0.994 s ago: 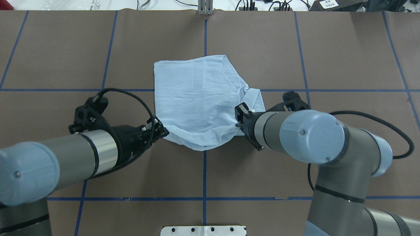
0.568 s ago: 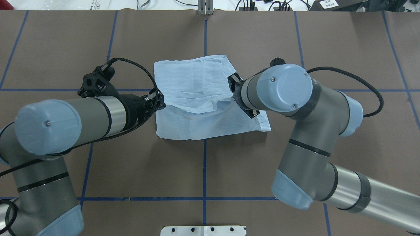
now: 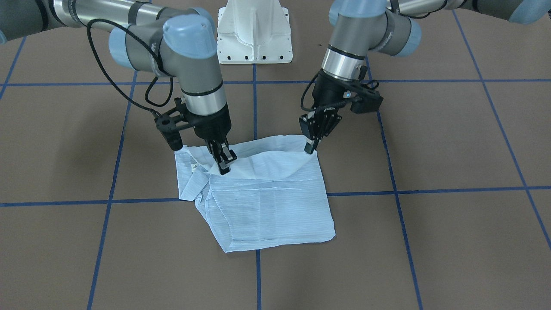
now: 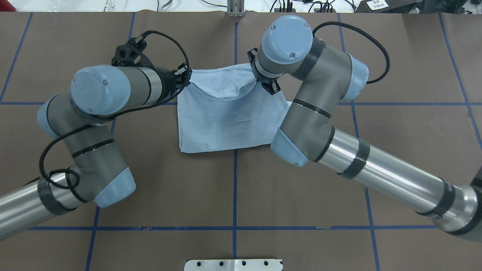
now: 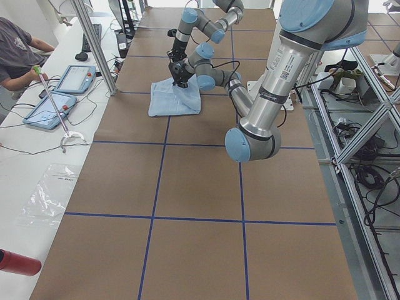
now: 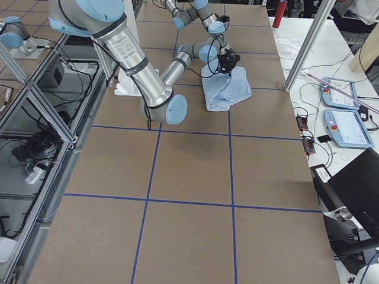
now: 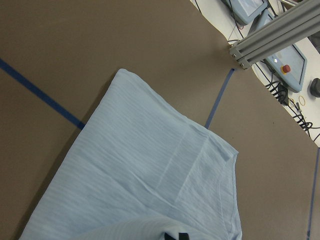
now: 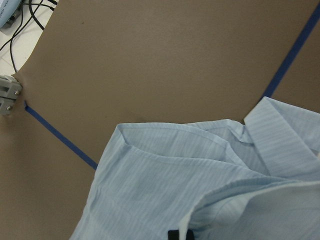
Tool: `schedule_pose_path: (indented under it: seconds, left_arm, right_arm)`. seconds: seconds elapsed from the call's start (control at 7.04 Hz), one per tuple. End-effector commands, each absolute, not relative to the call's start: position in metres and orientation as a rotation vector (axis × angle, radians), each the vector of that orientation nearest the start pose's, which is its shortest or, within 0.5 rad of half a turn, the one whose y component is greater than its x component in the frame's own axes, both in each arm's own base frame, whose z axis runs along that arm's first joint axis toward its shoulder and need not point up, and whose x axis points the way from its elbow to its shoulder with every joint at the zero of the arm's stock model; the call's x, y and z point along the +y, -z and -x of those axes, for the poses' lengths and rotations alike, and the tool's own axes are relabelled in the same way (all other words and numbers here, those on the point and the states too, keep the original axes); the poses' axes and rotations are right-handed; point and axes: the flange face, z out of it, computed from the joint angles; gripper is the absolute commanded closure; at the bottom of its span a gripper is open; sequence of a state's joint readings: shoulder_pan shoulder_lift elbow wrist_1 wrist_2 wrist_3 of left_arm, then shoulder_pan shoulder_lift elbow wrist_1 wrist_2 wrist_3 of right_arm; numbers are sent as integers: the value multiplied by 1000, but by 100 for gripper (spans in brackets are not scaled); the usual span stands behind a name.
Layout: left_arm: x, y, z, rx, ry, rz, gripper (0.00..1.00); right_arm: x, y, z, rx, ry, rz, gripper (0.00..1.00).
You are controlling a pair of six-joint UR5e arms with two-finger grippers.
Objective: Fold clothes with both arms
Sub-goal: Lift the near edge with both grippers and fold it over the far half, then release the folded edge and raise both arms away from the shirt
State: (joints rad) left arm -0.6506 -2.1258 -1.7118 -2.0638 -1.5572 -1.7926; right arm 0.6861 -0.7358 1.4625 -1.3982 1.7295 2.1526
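The brown counter is marked off in big squares by blue tape lines, and the shirt lies near its middle as a rough rectangle, already doubled over on itself. My left end effector is pinched narrow on one corner of the top layer, and my right end effector is pinched the same way on the other corner, just beside the collar. Between the two grips the lifted edge sags in a shallow curve above the layers under it, while the rest of the shirt lies flat on the counter. I judge that I am near the end of a fold that brings the edge nearest my base over to the far edge. What the next move calls for, as I see it, is to lower both corners together until the held edge lies along the far edge, with enough tension between my two arms to take out the sag. Then I should open both end effectors at once and lift straight up, so that the thin cloth is not dragged back or rumpled.
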Motion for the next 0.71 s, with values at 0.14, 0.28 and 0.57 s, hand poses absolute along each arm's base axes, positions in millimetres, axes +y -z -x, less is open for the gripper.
schedule_pose_path:
  seconds: [0.14, 0.28, 0.57]
  left_arm:
    - [-589, -284, -461, 1169, 776, -332, 100]
    - [-602, -305, -472, 1145, 761, -342, 100]
    - [-627, -336, -473, 1101, 694, -405, 39]
  right_arm:
    - [-644, -194, 541, -922, -1094, 94, 100]
    - [-654, -218, 553, -907, -1096, 94, 100]
    - [-663, -239, 561, -881, -1048, 72, 1]
